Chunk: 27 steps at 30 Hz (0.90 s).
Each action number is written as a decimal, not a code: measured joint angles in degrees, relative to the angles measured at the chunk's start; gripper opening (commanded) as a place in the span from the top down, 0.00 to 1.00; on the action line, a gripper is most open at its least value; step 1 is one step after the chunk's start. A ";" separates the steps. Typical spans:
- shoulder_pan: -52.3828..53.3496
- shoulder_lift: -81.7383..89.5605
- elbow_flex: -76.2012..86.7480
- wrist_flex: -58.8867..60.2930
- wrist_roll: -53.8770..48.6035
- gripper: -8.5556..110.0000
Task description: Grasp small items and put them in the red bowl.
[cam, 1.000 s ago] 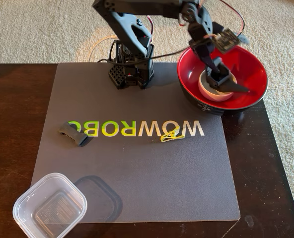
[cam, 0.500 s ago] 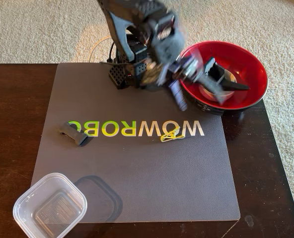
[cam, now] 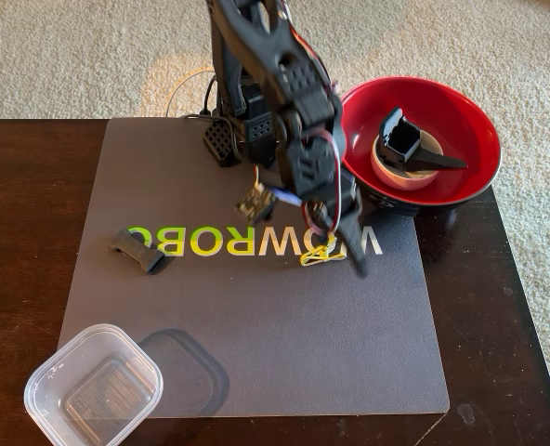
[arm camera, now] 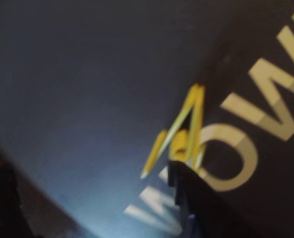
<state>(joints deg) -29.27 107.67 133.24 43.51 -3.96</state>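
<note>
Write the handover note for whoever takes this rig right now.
Gripper: low over the mat at the yellow clip, holding nothing visible; open or shut cannot be told. In the wrist view a fingertip sits right at the clip.
Done: white ring and pointed black part lie in the red bowl.
Left: the yellow clip, then the flat black bar at the mat's left in the fixed view.
</note>
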 measured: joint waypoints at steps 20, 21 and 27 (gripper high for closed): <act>1.58 17.84 0.44 9.23 3.52 0.64; 1.49 20.30 0.44 10.11 3.87 0.63; 3.78 20.48 2.46 11.69 5.80 0.64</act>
<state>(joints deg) -25.49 128.14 135.70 55.20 1.85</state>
